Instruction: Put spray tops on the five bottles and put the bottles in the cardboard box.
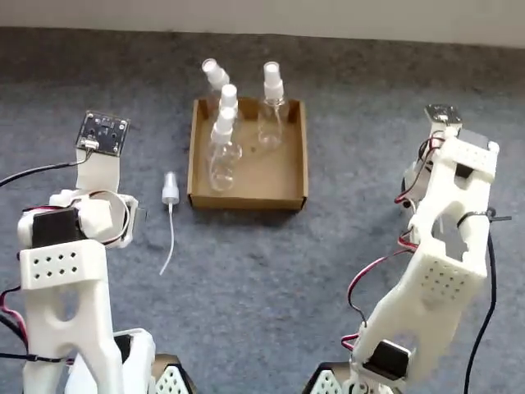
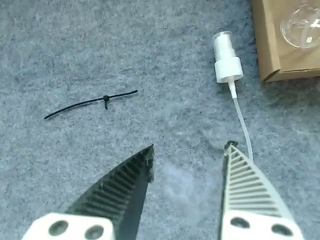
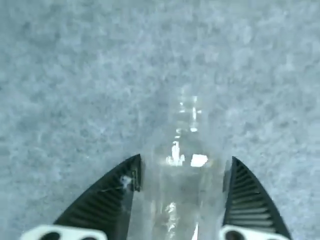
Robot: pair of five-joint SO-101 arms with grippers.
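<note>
No text, label, number or sign could be read on any bottle or the cardboard box.

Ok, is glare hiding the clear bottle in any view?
Right wrist view: bright glints on the clear bottle in the right tool, edges faint against carpet. High view: even light, boxed bottles readable. Left wrist view: no glare on the spray top.

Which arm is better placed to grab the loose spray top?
Left. The left gripper is open, its fingers just short of the spray top. The right gripper has a bottle between its open fingers on the other side of the box.
</note>
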